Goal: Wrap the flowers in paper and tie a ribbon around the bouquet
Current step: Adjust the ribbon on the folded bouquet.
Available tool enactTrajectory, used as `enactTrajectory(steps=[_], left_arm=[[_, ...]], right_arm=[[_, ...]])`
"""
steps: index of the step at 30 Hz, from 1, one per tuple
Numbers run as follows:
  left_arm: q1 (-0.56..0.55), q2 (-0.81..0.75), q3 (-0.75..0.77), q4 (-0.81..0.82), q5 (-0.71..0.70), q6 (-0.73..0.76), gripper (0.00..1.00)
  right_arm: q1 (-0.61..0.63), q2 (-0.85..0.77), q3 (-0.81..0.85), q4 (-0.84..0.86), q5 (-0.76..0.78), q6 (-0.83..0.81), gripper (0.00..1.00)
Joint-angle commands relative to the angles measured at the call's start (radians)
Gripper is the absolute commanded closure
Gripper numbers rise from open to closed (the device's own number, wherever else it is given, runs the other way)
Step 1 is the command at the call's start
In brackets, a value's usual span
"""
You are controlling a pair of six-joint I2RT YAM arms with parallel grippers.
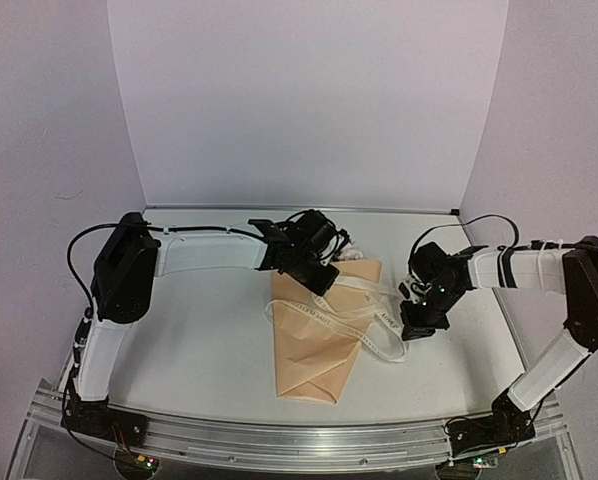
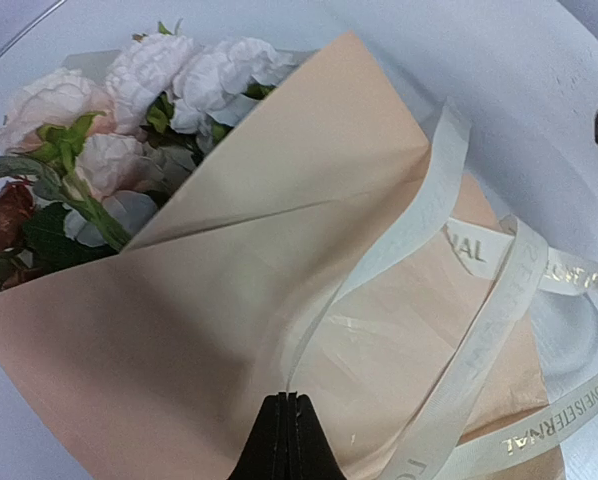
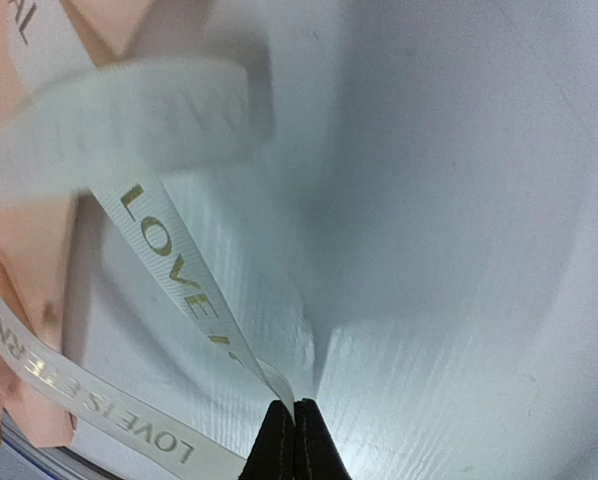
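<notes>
Low in the centre of each wrist view, the left gripper (image 2: 288,402) and the right gripper (image 3: 293,408) each pinch the ribbon (image 2: 429,195) lying across the bouquet (image 2: 179,330)

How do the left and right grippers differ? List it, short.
Left gripper hangs over the paper; right gripper hangs over bare table beside it. Left gripper is close to the flowers; right gripper sits farther from them. Both are shut on the ribbon.
</notes>
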Motion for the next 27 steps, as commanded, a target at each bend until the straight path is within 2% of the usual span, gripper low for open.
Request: enactTrajectory(steps=[1, 8, 13, 18, 23, 24, 25, 27], left_arm=[[0.029, -0.091, -0.041, 0.098, -0.02, -0.075, 1.0], [0.043, -0.143, -0.123, 0.148, -0.027, -0.1, 1.0], [0.05, -0.179, -0.169, 0.167, -0.016, -0.111, 1.0], [0.05, -0.221, -0.223, 0.209, 0.015, -0.095, 1.0], [0.05, -0.286, -0.307, 0.308, 0.099, -0.054, 1.0], [0.05, -0.297, -0.322, 0.326, 0.122, -0.044, 1.0], [0.05, -0.305, -0.336, 0.339, 0.151, -0.032, 1.0], [0.05, -0.311, -0.345, 0.355, 0.21, 0.004, 1.0]], right_arm=[[0.011, -0.1, -0.046, -0.081, 0.08, 0.072, 1.0], [0.01, -0.214, -0.079, -0.152, 0.293, 0.218, 1.0], [0.01, -0.245, -0.068, -0.172, 0.471, 0.26, 1.0], [-0.001, -0.159, 0.054, -0.23, 0.551, 0.252, 1.0], [-0.065, 0.004, 0.196, -0.266, 0.513, 0.281, 1.0], [-0.081, 0.036, 0.219, -0.27, 0.49, 0.286, 0.98], [-0.093, 0.062, 0.241, -0.273, 0.457, 0.289, 0.9], [-0.104, 0.091, 0.282, -0.279, 0.403, 0.279, 0.68]])
